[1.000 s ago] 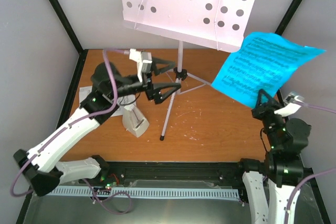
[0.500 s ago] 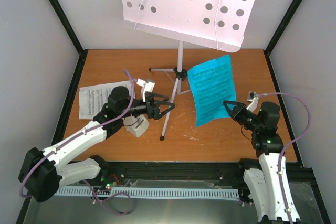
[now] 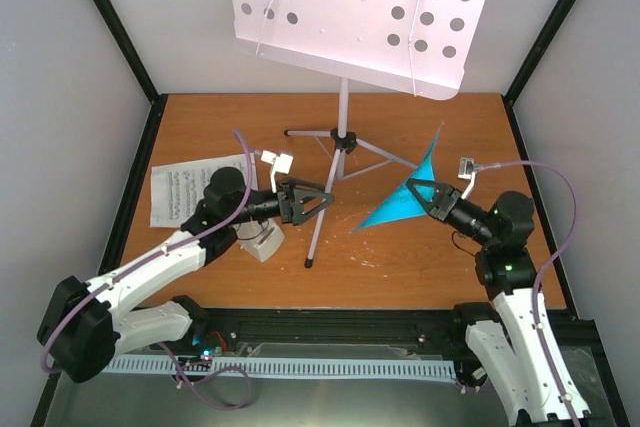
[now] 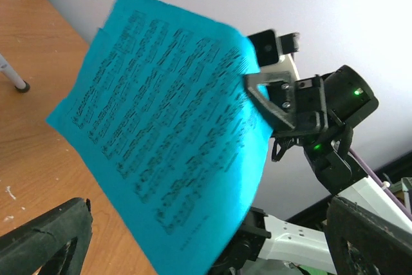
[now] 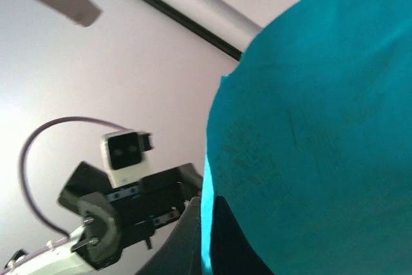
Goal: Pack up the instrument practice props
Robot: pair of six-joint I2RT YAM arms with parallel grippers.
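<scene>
Top external showed the table (image 3: 440,267) boxed by walls (image 3: 60,97) on three sides, so room for either arm was tight at the flanks and freest in the bare middle between the grippers. The stand (image 3: 350,17) rose beyond both grippers. One tripod leg (image 3: 316,235) ran down just ahead of the left gripper (image 3: 318,202), between it and the blue page (image 3: 400,205). That page hung in the air, pinched at one edge by the closed right gripper (image 3: 425,193) and turned nearly edge-on. Its low corner was near the wood; whether it touched I could not tell. The left gripper stood wide apart and empty, facing the page's printed side. The white page (image 3: 185,192) lay flat behind the left gripper, by the left wall. The metronome (image 3: 262,243) sat under that wrist, partly hidden. The step looked like stowing or handing over the blue page. Next it would need laying flat clear of the leg, or the left jaws closing on its free edge without snagging that leg.
</scene>
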